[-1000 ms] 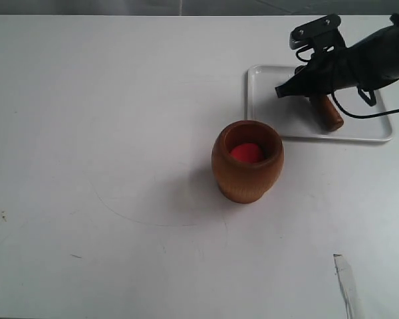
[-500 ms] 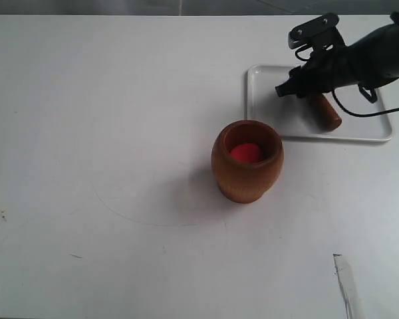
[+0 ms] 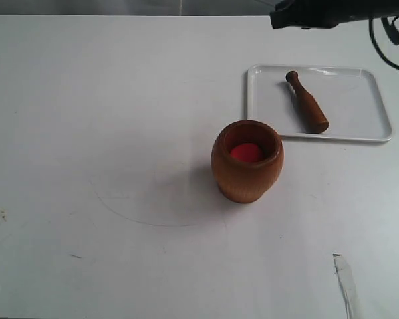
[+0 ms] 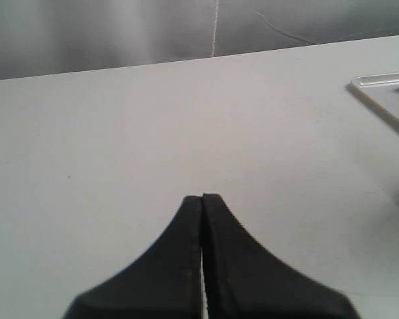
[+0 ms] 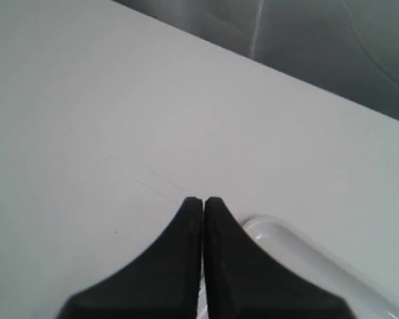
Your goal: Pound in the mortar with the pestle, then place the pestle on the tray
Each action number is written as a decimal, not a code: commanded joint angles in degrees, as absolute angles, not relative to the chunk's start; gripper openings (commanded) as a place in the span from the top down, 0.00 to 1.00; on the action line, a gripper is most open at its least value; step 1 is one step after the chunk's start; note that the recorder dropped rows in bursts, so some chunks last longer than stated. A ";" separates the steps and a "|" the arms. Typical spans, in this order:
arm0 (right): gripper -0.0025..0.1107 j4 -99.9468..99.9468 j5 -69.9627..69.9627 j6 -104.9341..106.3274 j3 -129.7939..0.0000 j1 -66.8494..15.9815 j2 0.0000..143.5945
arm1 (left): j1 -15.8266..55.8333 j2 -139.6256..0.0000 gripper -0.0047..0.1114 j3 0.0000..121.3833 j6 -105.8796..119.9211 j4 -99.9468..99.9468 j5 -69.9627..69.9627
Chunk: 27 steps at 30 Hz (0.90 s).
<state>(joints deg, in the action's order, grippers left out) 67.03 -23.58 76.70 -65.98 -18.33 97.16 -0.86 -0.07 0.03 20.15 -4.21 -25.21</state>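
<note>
The brown wooden mortar (image 3: 247, 161) stands upright near the table's middle, with something red (image 3: 246, 153) inside it. The dark-brown pestle (image 3: 306, 102) lies flat in the white tray (image 3: 359, 106) at the back right, knob end toward the far rim. My right gripper (image 3: 276, 20) is raised at the top edge of the exterior view, above and behind the tray; in the right wrist view the right gripper (image 5: 203, 201) is shut and empty, with a tray corner (image 5: 279, 232) beside it. My left gripper (image 4: 203, 197) is shut over bare table, the tray's edge (image 4: 386, 93) far off.
A scrap of tape or foil (image 3: 346, 282) lies near the front right edge of the table. Faint scratch marks (image 3: 153, 216) curve across the white tabletop in front of the mortar. A grey wall (image 4: 120, 30) rises behind the table.
The right gripper has let go of the pestle, lifted off the tray and pulled back to the top edge. The pestle now lies uncovered in the tray.
</note>
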 commanded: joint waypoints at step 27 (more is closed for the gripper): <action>0.98 67.27 -53.44 71.48 -40.13 -18.94 28.67 | -0.42 0.00 0.96 0.00 19.68 -3.79 -25.03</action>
<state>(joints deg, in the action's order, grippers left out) 66.94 -49.06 72.01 -40.33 -18.81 30.67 -0.86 -0.07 0.03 20.15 -4.21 -25.21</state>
